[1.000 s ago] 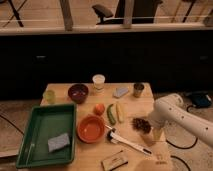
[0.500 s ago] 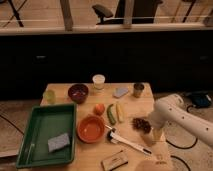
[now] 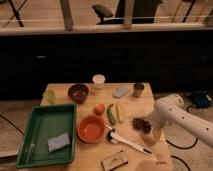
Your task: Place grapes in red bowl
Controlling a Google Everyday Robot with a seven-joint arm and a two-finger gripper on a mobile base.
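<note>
Camera view: the robot's white arm (image 3: 172,114) reached in from the right over the wooden table (image 3: 150,102). We placed its end effector (image 3: 151,128) low at the table's right edge. Its fingers stood apart and gripped nothing.

The grapes (image 3: 141,124), a small dark bunch, lay on the table right at the end effector, on its left as the frame shows it. We could not tell whether the fingers touched them.

Farther left of the end effector, well apart from it, sat the red bowl (image 3: 91,129), with nothing in it. Between the bowl and the end effector, slightly toward the back, lay an orange fruit (image 3: 99,108), a green vegetable (image 3: 111,114) and a yellow one (image 3: 119,112), side by side.

A white-handled brush (image 3: 127,141) lay slantwise just in front of the end effector, and a small flat box (image 3: 114,161) lay farther front and left.

Behind the end effector stood a small tin cup (image 3: 138,89). A flat grey object (image 3: 120,92), a white cup (image 3: 99,81) and a dark bowl (image 3: 78,92) ran leftward from it along the back of the table.

At the far left, farthest from the end effector, we saw a pale green cup (image 3: 49,96) and a green tray (image 3: 30,125) holding a blue sponge (image 3: 59,142).
</note>
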